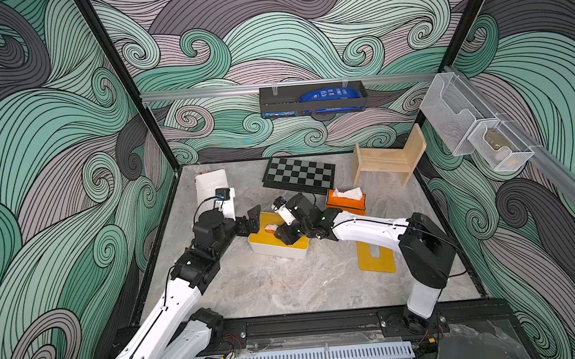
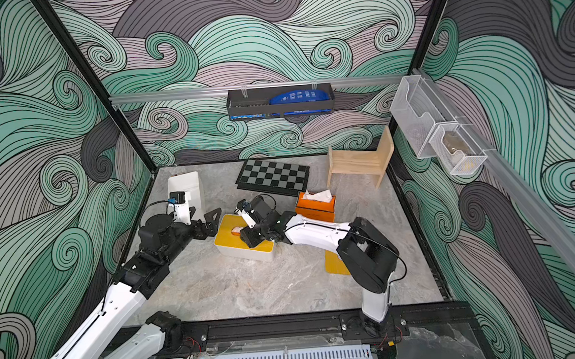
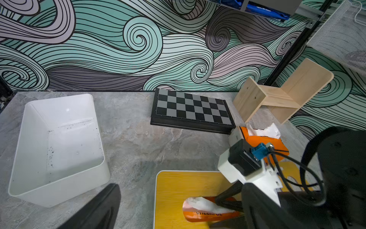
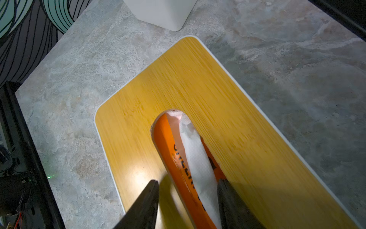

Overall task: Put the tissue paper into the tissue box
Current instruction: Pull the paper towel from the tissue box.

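The tissue (image 4: 196, 158) is lying in an orange pack (image 4: 168, 158) inside the box (image 4: 198, 79), showing through the lid slot. The right fingers (image 4: 150, 196) are straddling it, half spread: 1 touching it, 1 just beside. The left fingers (image 3: 103, 206) are standing wide near the box's end.

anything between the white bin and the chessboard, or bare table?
Bare. In the left wrist view only grey marble tabletop lies between the white bin and the chessboard; both top views show the same stretch with nothing on it.
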You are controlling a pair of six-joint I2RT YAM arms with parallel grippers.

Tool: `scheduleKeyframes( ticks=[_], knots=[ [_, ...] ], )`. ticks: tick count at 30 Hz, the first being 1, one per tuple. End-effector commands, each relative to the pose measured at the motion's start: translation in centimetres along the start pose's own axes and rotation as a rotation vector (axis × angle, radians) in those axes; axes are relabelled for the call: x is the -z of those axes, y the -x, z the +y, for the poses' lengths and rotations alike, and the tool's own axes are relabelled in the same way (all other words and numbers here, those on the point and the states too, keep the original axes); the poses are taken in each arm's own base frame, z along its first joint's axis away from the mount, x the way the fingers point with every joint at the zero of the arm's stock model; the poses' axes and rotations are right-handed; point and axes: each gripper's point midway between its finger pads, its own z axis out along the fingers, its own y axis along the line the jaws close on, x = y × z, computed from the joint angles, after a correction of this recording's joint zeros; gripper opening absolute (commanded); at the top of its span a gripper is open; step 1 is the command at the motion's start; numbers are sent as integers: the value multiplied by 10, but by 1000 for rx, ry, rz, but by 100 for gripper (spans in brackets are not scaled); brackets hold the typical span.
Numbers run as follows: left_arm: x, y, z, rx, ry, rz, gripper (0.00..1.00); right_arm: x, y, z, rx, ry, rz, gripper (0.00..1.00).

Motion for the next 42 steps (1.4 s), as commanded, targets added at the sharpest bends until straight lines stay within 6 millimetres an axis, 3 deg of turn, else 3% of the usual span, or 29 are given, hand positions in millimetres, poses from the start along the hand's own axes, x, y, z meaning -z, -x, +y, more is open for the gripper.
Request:
scheduleKeyframes(
  ticks=[1, 9, 24, 33, 42],
  knots=[
    [4, 9, -1, 3, -3, -30, 98, 0, 8, -11, -36, -65, -24, 52],
    [3, 7, -2, 2, -7, -25, 98, -6, 5, -18, -83, -104, -21, 47],
    [2, 7, -2, 2, -10, -24, 98, -15, 3, -25, -116, -133, -13, 20],
    [2, 7, -2, 1, -10, -23, 98, 14, 29, -9, -89, -84, -90, 6],
    [3, 8, -2, 2, -9, -24, 98, 53, 59, 7, -38, -42, -192, 6]
  ],
)
